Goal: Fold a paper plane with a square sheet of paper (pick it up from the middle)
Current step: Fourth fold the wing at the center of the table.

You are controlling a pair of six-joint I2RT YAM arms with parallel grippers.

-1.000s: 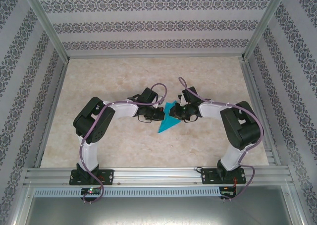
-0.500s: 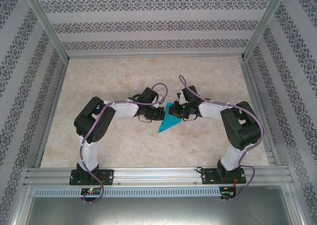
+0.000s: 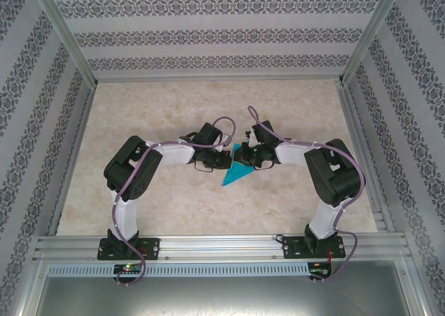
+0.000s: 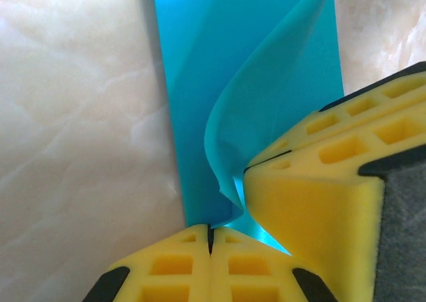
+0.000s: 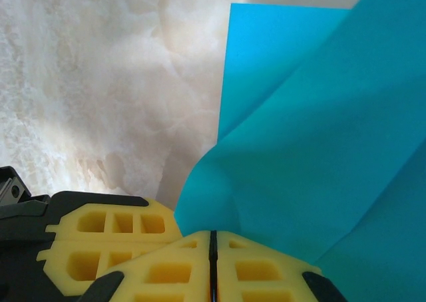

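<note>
Patterned walls (image 3: pixel 208 34) box in a pale marbled bench (image 3: pixel 160 100), and my two arms meet over the middle of it. The square sheet of paper (image 3: pixel 235 171) lies between them, already partly folded, one pointed end reaching toward the arm bases.

My left fingers (image 4: pixel 166 269) are pressed together with the sheet's edge caught in their seam. Just ahead of them a flap curls up off the flat layer. My right fingers (image 5: pixel 259 272) are pressed together too, pinching a raised fold that fans out ahead of them and to their right. The two pairs sit close against each other.

I judge this as mid-fold: a flap being drawn over toward the centre crease. Next I need to keep one side anchored, lay the flap down with its edges aligned, then press along the crease. If I pull too hard, the thin paper could tear or skew.
</note>
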